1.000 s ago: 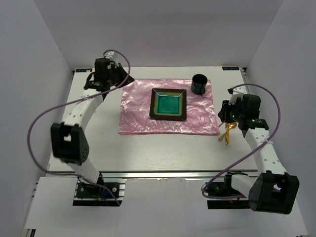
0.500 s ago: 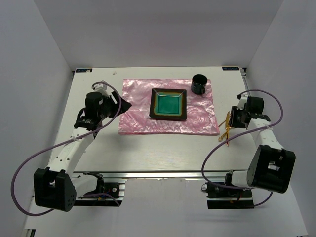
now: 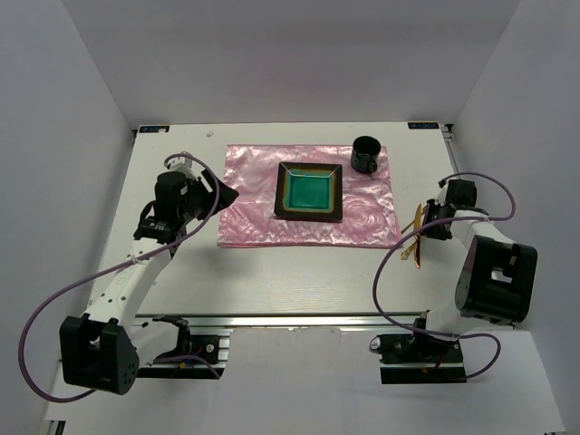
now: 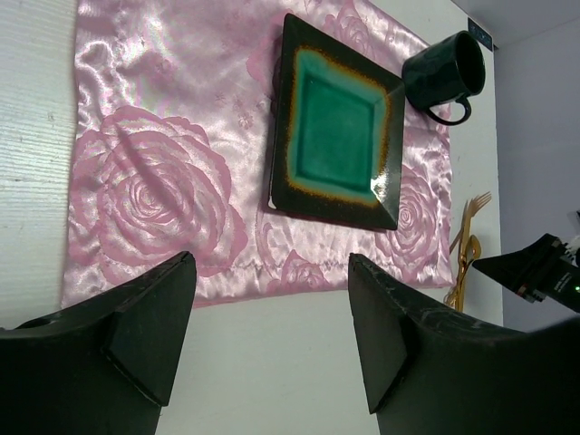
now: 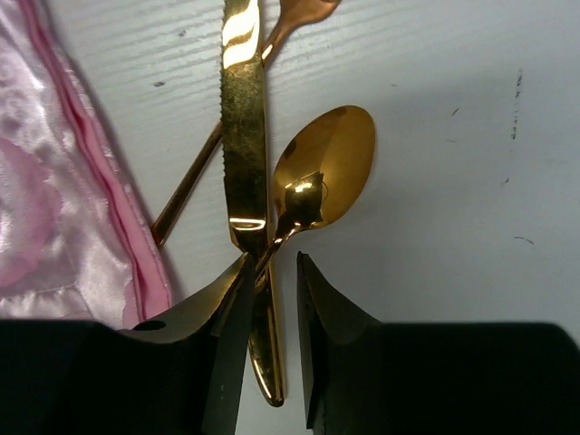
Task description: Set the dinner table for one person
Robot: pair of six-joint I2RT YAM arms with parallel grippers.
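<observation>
The white dinner table point(image 3: 299, 272) carries a shiny pink placemat point(image 3: 308, 195) with a square dark plate point(image 3: 309, 191), green in the middle, and a dark mug point(image 3: 366, 154). Gold cutlery point(image 3: 417, 240) lies just right of the mat. My right gripper point(image 5: 274, 263) is low over it. Its narrowly open jaws straddle the handles of the knife point(image 5: 243, 118) and the spoon point(image 5: 331, 168), and a gap remains beside the right finger. A third gold handle point(image 5: 190, 181) crosses under the knife. My left gripper point(image 4: 272, 335) hangs wide open and empty near the mat's left edge point(image 3: 222, 192).
The metal rail point(image 3: 299, 319) runs along the table's front edge, with both arm bases below it. White walls close in the table on three sides. In the left wrist view the right gripper point(image 4: 544, 272) shows beyond the cutlery point(image 4: 467, 245).
My left arm swung from the far left corner toward the mat's left side and its gripper opened. The right arm folded back and its gripper lowered onto the cutlery, its jaws narrowing.
</observation>
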